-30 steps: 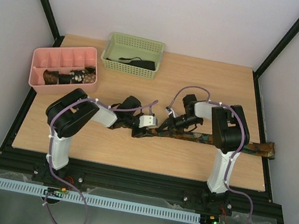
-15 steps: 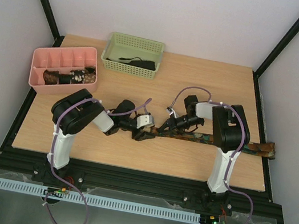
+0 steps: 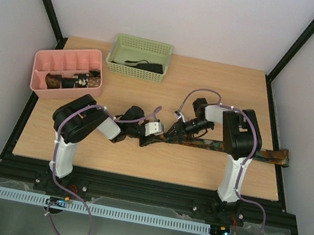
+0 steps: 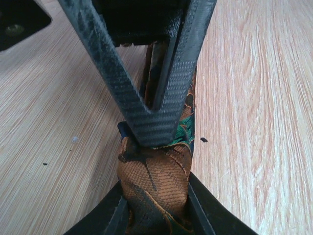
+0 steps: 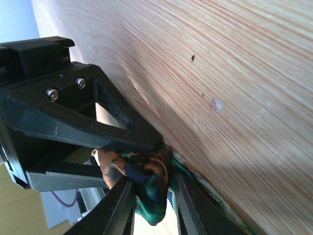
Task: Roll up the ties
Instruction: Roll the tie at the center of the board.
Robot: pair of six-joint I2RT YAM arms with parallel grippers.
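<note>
The left claw point(image 4: 156, 192) pinches a bunched fold of a long brown fabric necktie with mottled orange and green pattern point(image 4: 154, 169), the cloth filling the gap between its fingers. The right claw point(image 5: 152, 182) meets it tip to tip from the 3 o'clock side. It is likewise pressed onto the same bunched end, with brown and green cloth squeezed between its fingers. In the top view both claws sit near mid-worktop. From there the necktie runs flat toward 3 o'clock across the light wooden worktop point(image 3: 209, 96), passing behind the right arm, and its far end lies at the worktop's right edge. At 10 o'clock from the claws stands a pink plastic divided tray point(image 3: 39, 66) holding dark rolled ties point(image 3: 73, 81), one of them white-speckled. At 11 o'clock is a pale green slotted basket point(image 3: 143, 42) with a dark flat strip point(image 3: 145, 65) inside
</note>
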